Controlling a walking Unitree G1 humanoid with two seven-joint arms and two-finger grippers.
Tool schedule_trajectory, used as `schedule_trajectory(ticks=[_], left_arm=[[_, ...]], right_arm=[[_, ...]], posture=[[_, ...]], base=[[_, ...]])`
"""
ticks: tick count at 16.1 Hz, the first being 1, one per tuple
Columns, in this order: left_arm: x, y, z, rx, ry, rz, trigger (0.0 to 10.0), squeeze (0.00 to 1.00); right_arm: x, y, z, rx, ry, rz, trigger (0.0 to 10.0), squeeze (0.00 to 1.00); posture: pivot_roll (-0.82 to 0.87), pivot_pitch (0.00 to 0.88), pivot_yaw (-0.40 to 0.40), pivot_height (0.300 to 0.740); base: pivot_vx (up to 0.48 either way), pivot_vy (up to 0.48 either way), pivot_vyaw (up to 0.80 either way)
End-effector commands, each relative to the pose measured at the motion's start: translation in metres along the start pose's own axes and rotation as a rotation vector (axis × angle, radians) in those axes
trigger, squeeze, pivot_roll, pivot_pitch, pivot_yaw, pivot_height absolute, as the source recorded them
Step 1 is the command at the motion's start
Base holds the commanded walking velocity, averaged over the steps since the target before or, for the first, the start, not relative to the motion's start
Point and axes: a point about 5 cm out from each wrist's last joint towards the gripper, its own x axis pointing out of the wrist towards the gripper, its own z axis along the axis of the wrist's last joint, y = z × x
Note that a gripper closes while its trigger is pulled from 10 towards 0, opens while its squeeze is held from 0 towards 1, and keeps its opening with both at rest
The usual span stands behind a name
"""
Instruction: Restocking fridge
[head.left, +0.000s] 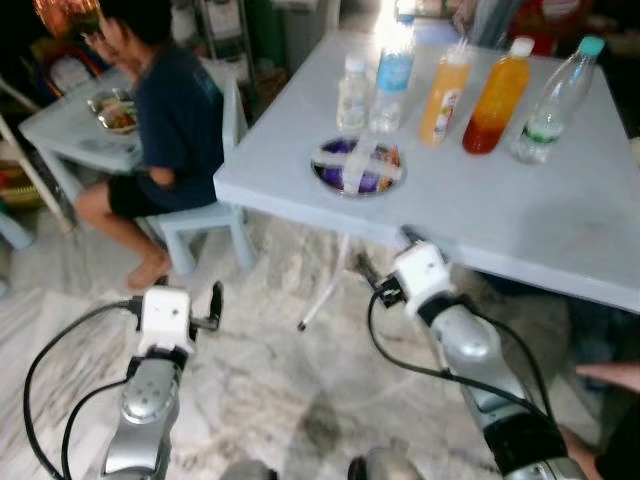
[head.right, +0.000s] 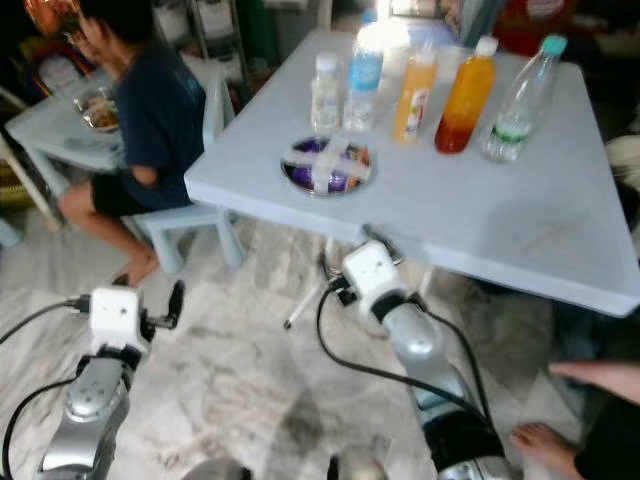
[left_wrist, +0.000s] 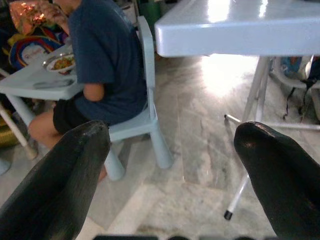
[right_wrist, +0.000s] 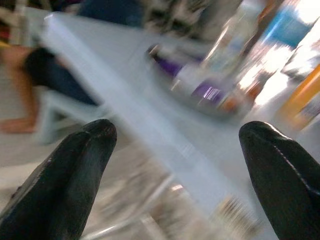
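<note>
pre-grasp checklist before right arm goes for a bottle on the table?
1. Right gripper open, nothing between its fingers: ok.
2. Left gripper open, at about table-top height: ok.
3. Five bottles upright at the table's far side, including the orange bottle and the green-capped bottle: ok.
4. Right gripper at the table's near edge, short of the bottles: not ok.
5. Plate lies between gripper and bottles: not ok.
6. Person seated to the left: ok.

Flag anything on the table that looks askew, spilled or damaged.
Nothing stands out. The five bottles stand upright in a row on the pale blue table, and the purple dish sits flat near the front edge. No spills show.
</note>
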Motion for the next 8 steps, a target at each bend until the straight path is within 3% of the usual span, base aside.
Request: schedule_trajectory(ticks=[1, 2, 8], left_arm=[[-0.0015, 0.0095, 0.0006, 0.028, -0.003, 0.026, 10.0, 0.0], [-0.0014, 0.0094, 0.0006, 0.027, -0.003, 0.025, 10.0, 0.0], [-0.0014, 0.0004, 0.0031, 0.046, -0.016, -0.022, 10.0, 0.0]], right_arm=[[0.0088, -0.0033, 0.0216, -0.05, -0.102, -0.035, 10.0, 0.0], [0.0091, -0.004, 0.0225, -0.05, -0.107, -0.038, 10.0, 0.0], [0.0101, -0.0065, 0.0252, -0.11, -0.136, -0.063, 10.0, 0.0]], posture=[[0.01, 0.082, -0.006, 0.74], [0.01, 0.082, -0.006, 0.74], [0.01, 0.079, -0.008, 0.74]], base=[[0.311, 0.364, 0.0], [0.311, 0.364, 0.0], [0.454, 0.0, 0.0]])
